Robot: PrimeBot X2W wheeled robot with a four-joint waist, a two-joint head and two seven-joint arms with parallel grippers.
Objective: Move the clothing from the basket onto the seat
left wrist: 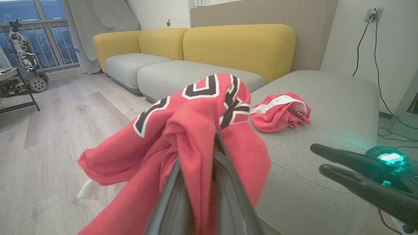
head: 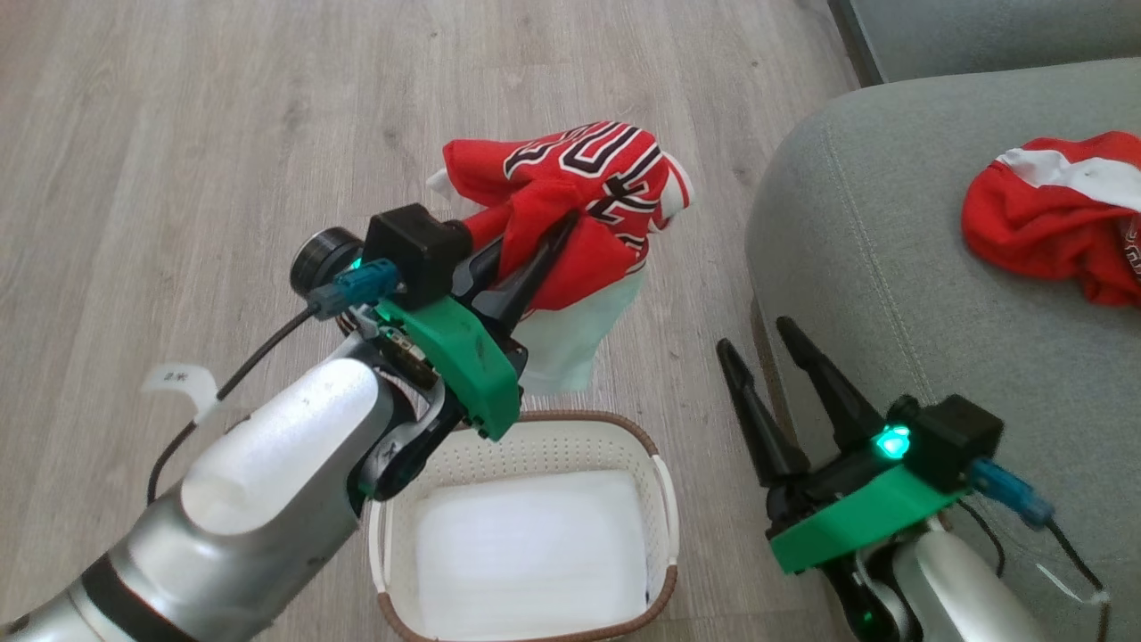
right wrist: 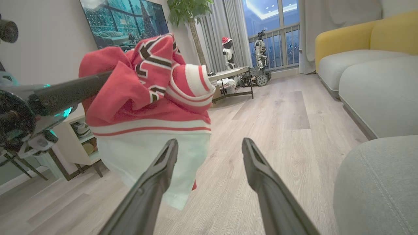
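Left pincer (head: 562,234): clamped on red jersey (head: 579,178), clear of basket (head: 664,499).
Right pincer (head: 754,337): fingers apart, empty.
Handling: likely light, limp cloth; bunched folds grip best.

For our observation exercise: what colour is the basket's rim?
The rim is woven brown, on a white perforated basket; the head view shows it best.

left pincer (head: 563,227) raised, clamped tight; right pincer (head: 754,339) low, spread.
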